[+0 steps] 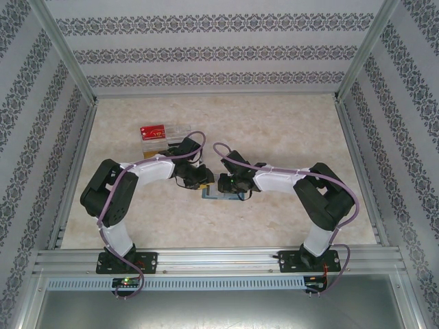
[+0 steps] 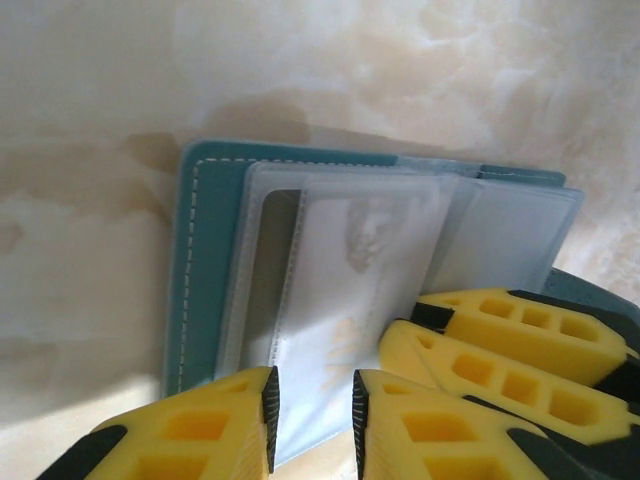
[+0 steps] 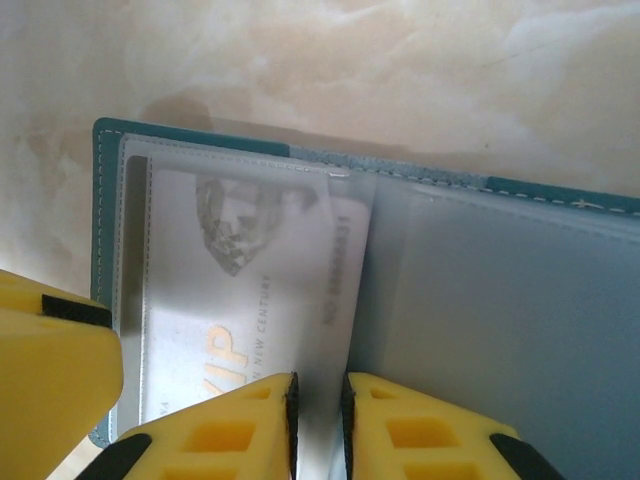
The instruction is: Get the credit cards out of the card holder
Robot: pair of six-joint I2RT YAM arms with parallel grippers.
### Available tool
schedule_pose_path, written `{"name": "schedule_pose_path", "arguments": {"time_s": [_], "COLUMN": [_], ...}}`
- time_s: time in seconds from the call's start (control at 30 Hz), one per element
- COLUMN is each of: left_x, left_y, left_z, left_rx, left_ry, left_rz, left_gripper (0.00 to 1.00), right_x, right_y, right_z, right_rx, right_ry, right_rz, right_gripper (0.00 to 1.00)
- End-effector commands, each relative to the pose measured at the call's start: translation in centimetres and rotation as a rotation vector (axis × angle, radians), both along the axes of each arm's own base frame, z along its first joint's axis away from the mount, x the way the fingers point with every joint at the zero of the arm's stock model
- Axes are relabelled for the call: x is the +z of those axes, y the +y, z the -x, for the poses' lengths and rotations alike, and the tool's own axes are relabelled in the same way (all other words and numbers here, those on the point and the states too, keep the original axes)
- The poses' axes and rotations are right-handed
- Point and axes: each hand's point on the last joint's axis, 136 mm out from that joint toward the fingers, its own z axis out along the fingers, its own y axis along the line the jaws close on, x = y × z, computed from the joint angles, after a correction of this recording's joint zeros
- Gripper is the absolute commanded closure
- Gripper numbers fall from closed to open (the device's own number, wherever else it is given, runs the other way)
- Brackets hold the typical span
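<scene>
- Yellow ribbed fingers (image 2: 190,435) of the left gripper (image 2: 312,425) sat closest in the left wrist view. Its jaws stood at a narrow slot, with the lower edge of a clear sleeve (image 2: 330,300) visible between them.
- Just beside them, the right gripper (image 3: 318,425) was nearly pressed together too, nipping a sleeve edge where the card's long side ended. Whether the card itself was in the bite could not be told.
- Both grippers met the holder at its near edge, side by side, with a finger of each showing in the other's wrist view.
- Under them the card holder (image 3: 108,200) lay open and flat on the table, its teal cover stitched in white and its frosted sleeves fanned across it.
- One credit card (image 3: 240,290) sat inside a sleeve on the holder's left panel in the right wrist view. It looked pale through the plastic, with gold "VIP" lettering, a printed gem and a number along its edge.
- The neighbouring sleeve (image 3: 500,330) looked plain grey, and its contents could not be made out.
- Marbled tabletop (image 1: 288,130) ran bare past the holder's far and right edges to the metal frame rails (image 1: 357,171).
- Farthest, beyond the left gripper, a clear compartment tray (image 1: 177,131) stood apart from the holder, with a red card (image 1: 153,131) at its left end.
</scene>
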Motion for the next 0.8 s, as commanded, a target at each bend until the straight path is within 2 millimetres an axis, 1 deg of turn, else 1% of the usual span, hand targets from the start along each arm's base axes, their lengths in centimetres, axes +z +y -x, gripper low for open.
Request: {"name": "schedule_pose_path", "arguments": {"time_s": [0.0,0.33,0.53,0.67,0.77], "left_x": [-0.3,-1.7,-1.7,-1.7,-1.9], "left_y": [0.3,-0.3,-0.1,-0.7,-1.1], "left_z": [-0.1,0.6,0.6,0.8,1.1], "left_rx": [0.012,-0.029,-0.056,-0.1,-0.131], "left_ry": [-0.001,0.038,0.01,-0.006,-0.014], "left_rz": [-0.048,-0.082,-0.124,-0.118,-0.127], "left_gripper": [0.72,0.7,0.66,0.63,0.63], "right_x": [-2.1,-2.3,-2.4,-2.3,-2.3], "right_y": [-2.4,-2.4,-2.2,-2.1,-2.3], "right_z": [2.2,2.3,2.6,2.5,2.4], "right_rx": [-0.011,-0.014,-0.012,-0.015,-0.025], "right_ry": [0.093,0.095,0.098,0.105,0.108], "right_rz": [0.079,0.067,0.039,0.008,-0.002], "right_gripper": [0.8,0.81,0.81,0.82,0.82]}}
